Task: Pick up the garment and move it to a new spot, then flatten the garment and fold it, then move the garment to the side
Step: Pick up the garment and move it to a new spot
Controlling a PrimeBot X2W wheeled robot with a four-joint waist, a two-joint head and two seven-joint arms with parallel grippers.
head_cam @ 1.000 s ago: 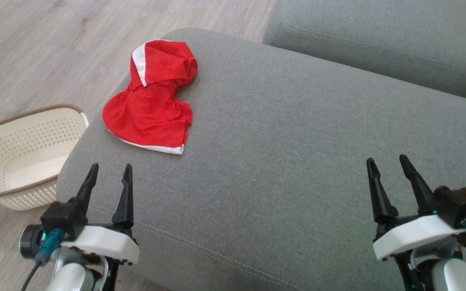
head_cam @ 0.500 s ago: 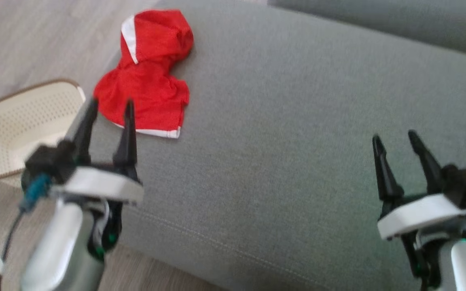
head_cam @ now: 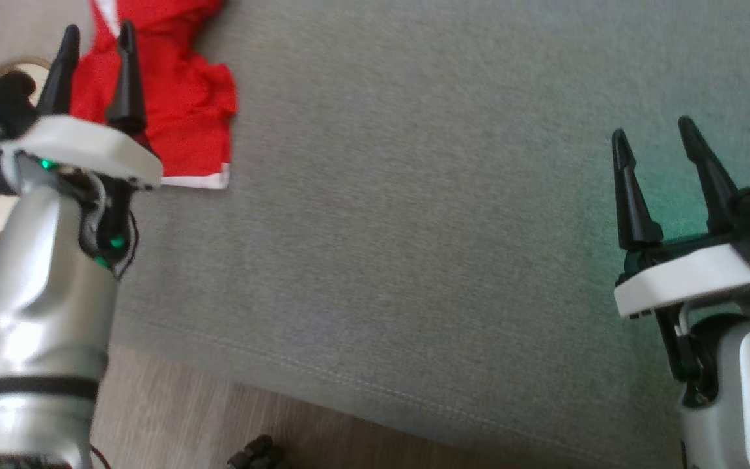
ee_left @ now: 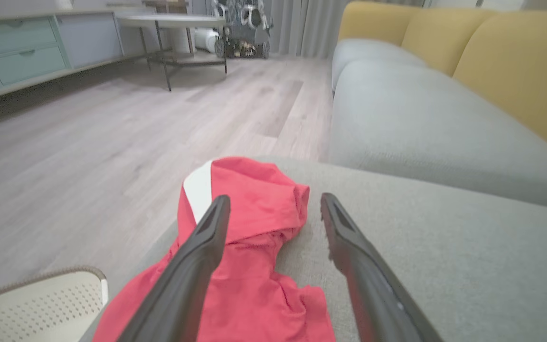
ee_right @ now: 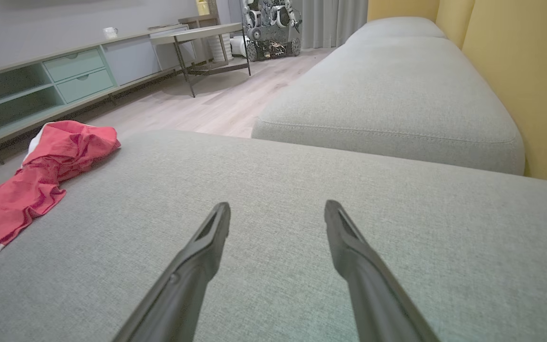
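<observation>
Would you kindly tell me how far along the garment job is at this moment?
Done: nothing yet; the red garment lies crumpled near the left edge of the grey sofa cushion. In hand: the left tool is open, poised over the garment, nothing gripped; the right tool is open over bare cushion. Left: pick up, relocate, flatten, fold, move aside.

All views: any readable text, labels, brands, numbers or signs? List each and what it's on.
No readable text, label, brand, number or sign.
red garment: white trim, no print seen.
basket: plain and perforated, no label seen.
left gripper and right gripper: both open, no markings seen.
mug on the cabinet: too small to tell.
</observation>
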